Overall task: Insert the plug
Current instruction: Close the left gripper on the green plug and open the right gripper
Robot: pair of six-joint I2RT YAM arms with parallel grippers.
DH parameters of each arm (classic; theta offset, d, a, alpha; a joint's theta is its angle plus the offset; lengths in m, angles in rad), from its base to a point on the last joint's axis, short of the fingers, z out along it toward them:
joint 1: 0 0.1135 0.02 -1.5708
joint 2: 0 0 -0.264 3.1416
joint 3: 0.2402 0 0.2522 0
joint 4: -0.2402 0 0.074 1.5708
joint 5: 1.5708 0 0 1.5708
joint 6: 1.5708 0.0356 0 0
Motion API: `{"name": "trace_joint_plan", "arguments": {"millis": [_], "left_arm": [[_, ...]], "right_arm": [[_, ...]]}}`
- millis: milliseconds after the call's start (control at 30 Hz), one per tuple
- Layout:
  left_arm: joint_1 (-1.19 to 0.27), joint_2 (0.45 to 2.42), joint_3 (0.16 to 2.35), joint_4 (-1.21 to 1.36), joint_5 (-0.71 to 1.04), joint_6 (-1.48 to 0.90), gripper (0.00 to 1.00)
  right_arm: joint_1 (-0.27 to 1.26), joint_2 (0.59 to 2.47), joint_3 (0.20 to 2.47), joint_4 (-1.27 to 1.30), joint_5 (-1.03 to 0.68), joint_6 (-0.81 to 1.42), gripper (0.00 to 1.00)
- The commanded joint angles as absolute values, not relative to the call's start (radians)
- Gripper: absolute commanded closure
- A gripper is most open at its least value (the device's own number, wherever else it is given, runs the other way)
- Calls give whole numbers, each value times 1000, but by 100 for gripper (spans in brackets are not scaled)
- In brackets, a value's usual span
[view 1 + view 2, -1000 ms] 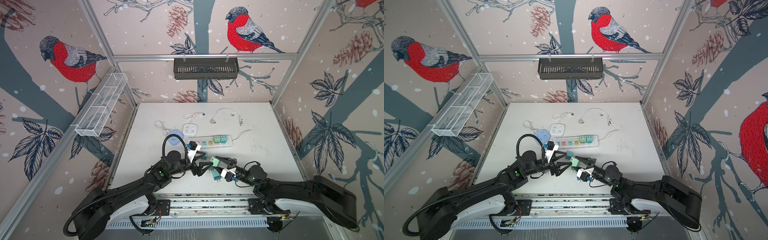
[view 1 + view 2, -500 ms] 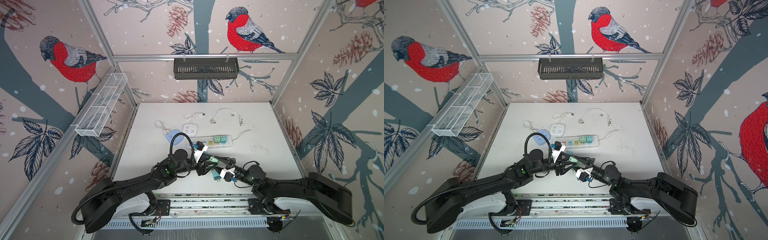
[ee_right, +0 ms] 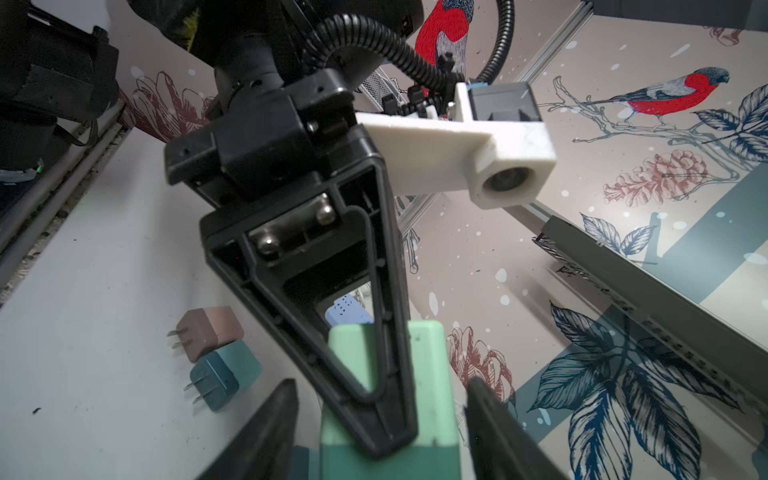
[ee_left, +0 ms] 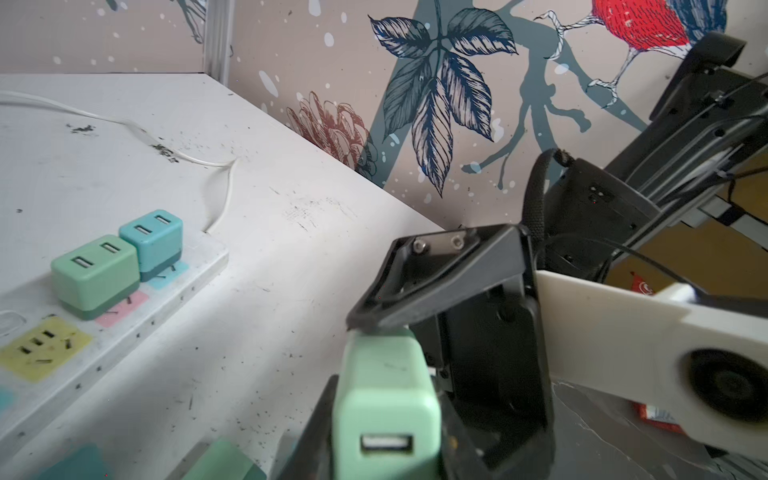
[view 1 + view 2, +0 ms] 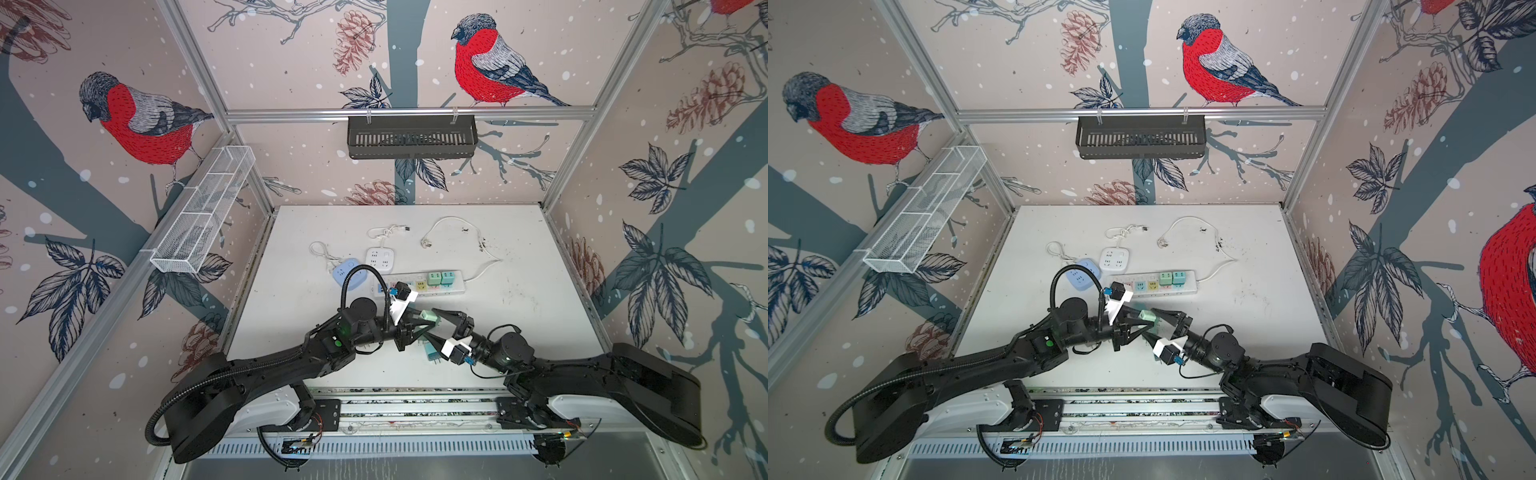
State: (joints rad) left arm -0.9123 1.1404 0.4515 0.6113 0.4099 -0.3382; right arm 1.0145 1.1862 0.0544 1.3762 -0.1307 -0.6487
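Mint-green plug (image 5: 429, 318) is held clear of the table (image 5: 519, 332), near its centre, on the near side of the white power strip (image 5: 409, 286). The left gripper (image 5: 423, 323) is clamped on it. In the right wrist view one black finger (image 3: 390, 353) lies across the plug's face, and in the left wrist view the plug's USB port faces the camera.

The right gripper (image 3: 380, 384) is spread wide. Its fingers (image 3: 266, 432) stand on either side of the plug body, with a gap on each side in its own wrist view. In the left wrist view one fingertip sits at the plug's far edge; contact there cannot be determined. In both top views the two grippers meet tip to tip, one from the left and one from the right.

Two plugs are seated at the right end of the power strip, a green seated plug (image 4: 95, 274) and a teal seated plug (image 4: 151, 241), touching side by side. A pink loose plug (image 3: 210, 336) and a teal loose plug (image 3: 226, 374) lie together on the table near the grippers, prongs showing.
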Motion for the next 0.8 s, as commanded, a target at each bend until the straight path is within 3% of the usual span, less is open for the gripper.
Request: {"name": "trace_joint_plan", "arguments": {"millis": [0,200,367,467,633,767], "left_arm": [[-910,1118,478,592,336,-253,100],[-863,1019,476,500,102,-177,100],[-786,912,420,512,-11,-75,100],[-782,894,404,511,-75,20,100],[-781,939,408,516,-87,124,100],[-782,1002,427,510,-7,221,100]], "right_arm": [[1027,1155,30,1493,-74,-536,0],[1014,972,26,1423,123,-261,0],[980,702,114,1056,178,-47,0],[975,560,154,963,197,190,0],[976,498,197,947,297,514,0],[976,531,334,673,465,682,0]]}}
